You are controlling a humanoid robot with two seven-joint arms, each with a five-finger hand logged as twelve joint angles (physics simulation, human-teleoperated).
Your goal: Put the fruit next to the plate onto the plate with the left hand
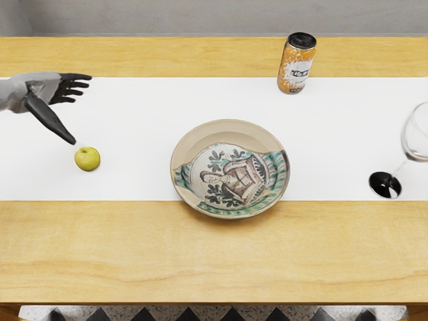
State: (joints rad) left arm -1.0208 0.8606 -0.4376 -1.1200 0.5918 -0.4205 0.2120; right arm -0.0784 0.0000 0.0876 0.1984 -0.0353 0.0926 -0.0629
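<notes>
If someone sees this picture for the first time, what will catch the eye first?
The painted plate in the middle of the white cloth stands out first. Left of it lies a small yellow-green apple, with the left hand open close by, at the left edge.

- Left arm enters at the upper left of the frame, its grey forearm about level.
- Left hand holds nothing, dark fingers spread rightward.
- One digit stretches down and right.
</notes>
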